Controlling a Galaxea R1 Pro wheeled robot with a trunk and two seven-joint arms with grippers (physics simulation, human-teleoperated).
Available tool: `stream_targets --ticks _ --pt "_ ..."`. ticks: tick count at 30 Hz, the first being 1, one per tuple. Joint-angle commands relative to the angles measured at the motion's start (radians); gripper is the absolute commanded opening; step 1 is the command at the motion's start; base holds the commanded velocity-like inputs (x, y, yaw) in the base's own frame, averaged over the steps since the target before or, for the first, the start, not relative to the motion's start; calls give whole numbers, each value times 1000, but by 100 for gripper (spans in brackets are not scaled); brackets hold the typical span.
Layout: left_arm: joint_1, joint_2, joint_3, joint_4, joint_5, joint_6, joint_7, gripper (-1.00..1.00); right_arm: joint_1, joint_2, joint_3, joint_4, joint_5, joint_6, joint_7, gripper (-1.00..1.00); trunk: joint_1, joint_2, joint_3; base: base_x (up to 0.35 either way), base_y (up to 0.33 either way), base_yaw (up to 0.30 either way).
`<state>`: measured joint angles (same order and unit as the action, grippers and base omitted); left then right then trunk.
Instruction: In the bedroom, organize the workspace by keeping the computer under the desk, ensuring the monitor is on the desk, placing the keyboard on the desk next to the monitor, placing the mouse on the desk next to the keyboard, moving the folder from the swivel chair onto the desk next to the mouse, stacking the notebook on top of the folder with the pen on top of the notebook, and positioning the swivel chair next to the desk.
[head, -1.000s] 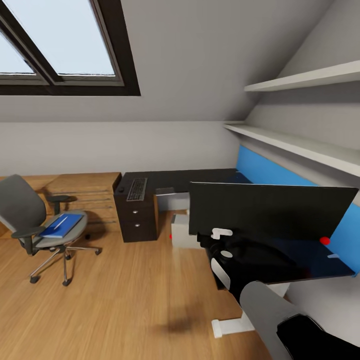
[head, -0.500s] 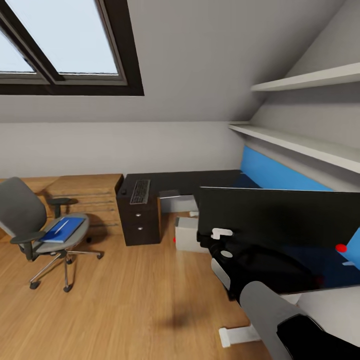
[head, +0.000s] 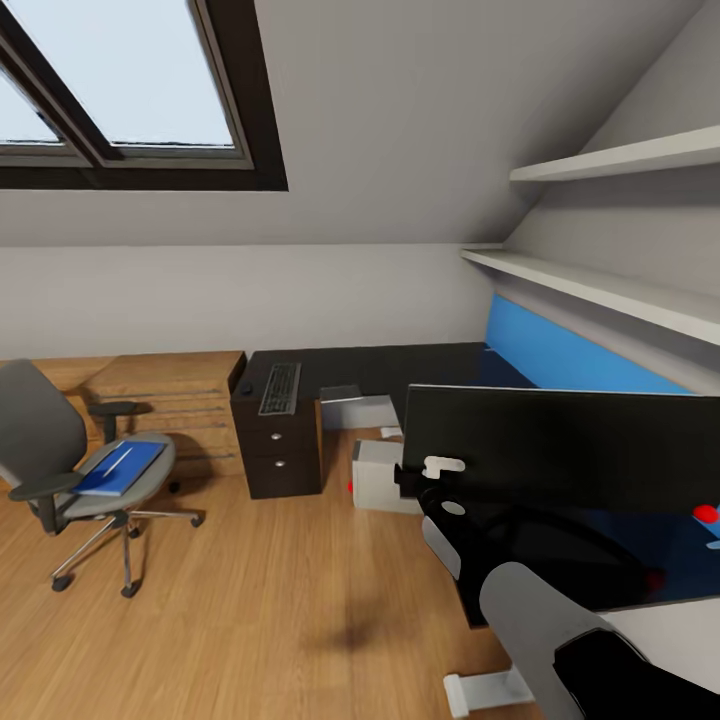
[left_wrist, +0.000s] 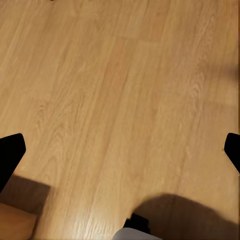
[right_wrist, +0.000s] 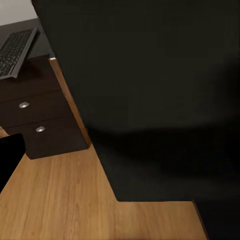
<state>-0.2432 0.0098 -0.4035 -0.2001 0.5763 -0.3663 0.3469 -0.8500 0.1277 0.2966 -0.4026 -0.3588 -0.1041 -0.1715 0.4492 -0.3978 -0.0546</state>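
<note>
The monitor (head: 560, 445) is a wide, flat black panel, upright and standing on the dark desk (head: 400, 365) with the blue back wall behind it. The right gripper (head: 440, 478) is at the panel's near bottom corner, the grey and black arm stretched forward to it; whether its fingers pinch the panel I cannot tell. Beyond the gripper the keyboard (head: 279, 385) lies on the desk above the drawers (right_wrist: 30, 120). Well off toward the window, a blue folder (head: 122, 466) rests on the swivel chair (head: 75, 465). The left gripper's (left_wrist: 120, 152) dark fingertips stand spread over bare wooden floor (left_wrist: 115, 100).
</note>
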Motion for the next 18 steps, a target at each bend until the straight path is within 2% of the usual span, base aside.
stream_targets --ticks 1,6,18 --pt "-1 -1 -8 -1 5 -2 6 100 -1 -1 8 1 -11 -5 -6 100 1 -2 -2 71 1 0" --pt "-1 -4 -8 -1 5 -2 6 100 -1 -1 8 1 -11 -5 -6 100 1 -2 -2 57 1 0" --pt "-1 -8 -8 -1 4 -2 6 100 -1 -2 7 1 -9 -5 -8 100 1 -2 -2 184 0 0"
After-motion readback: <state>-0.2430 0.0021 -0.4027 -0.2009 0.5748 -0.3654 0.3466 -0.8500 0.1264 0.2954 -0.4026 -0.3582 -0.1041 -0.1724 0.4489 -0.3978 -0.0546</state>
